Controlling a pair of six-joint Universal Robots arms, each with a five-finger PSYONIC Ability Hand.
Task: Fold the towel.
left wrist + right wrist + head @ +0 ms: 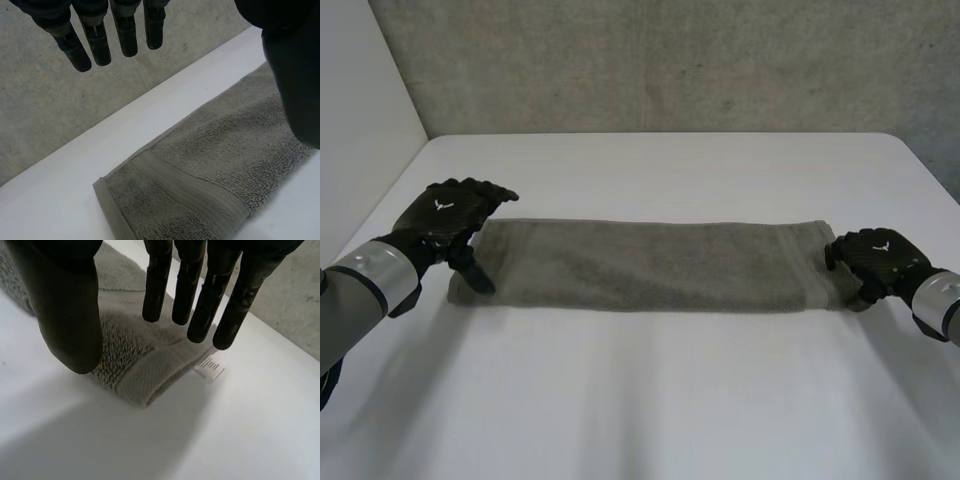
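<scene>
Towel point(650, 265) lengthwise across table point(650, 400), left hand point(445, 215) and right hand point(880, 260) at opposite ends

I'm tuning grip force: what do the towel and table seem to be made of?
Towel: grey looped terry, probably cotton, matte; fuzzy pile and a flat woven band show up close. Table: smooth white top, maybe laminate or painted board, satin; even surface, no grain visible.

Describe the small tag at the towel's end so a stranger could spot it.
A long grey towel lies across the white table. At its end by the right hand, a small tag sticks out from the corner. It is white with dark print, unlike the grey terry.
</scene>
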